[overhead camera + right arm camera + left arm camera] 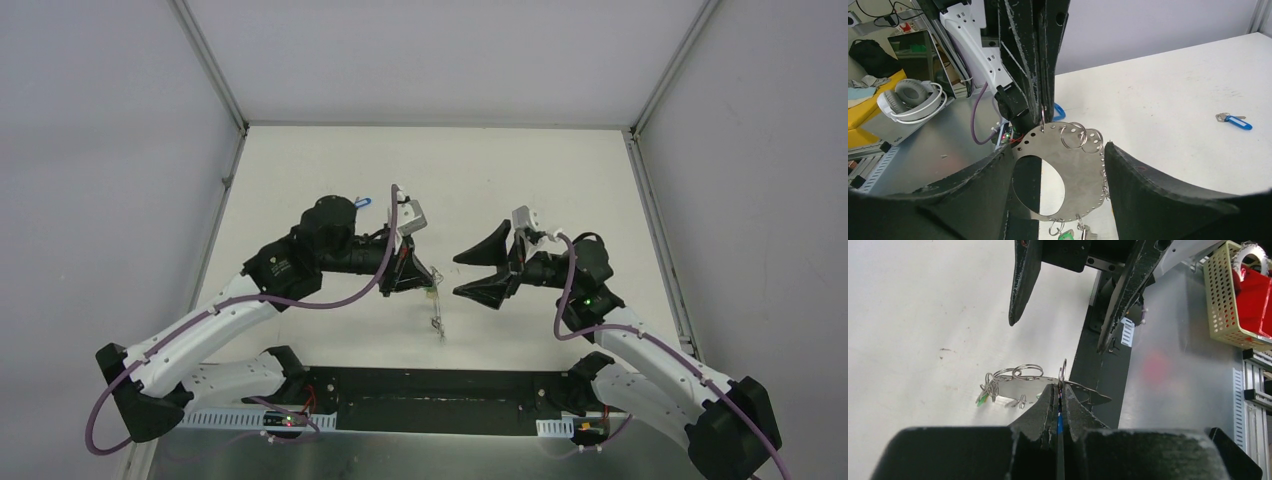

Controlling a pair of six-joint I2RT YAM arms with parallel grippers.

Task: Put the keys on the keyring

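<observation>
My left end effector (1059,390) clamps a small ring at the keyring's rim; the keyring (1073,170) hangs below it, straight ahead of my wide-apart right end effector (458,275).

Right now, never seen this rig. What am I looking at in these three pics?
Two robot arms stand at a white table. One picture looks down from above; the other two come from wrist cameras. The left hand is shut on a small ring at the rim of the keyring, a flat metal disc with a big hole, dangling it. The right hand is open, facing it. One blue-tagged key lies loose on the table.
</observation>
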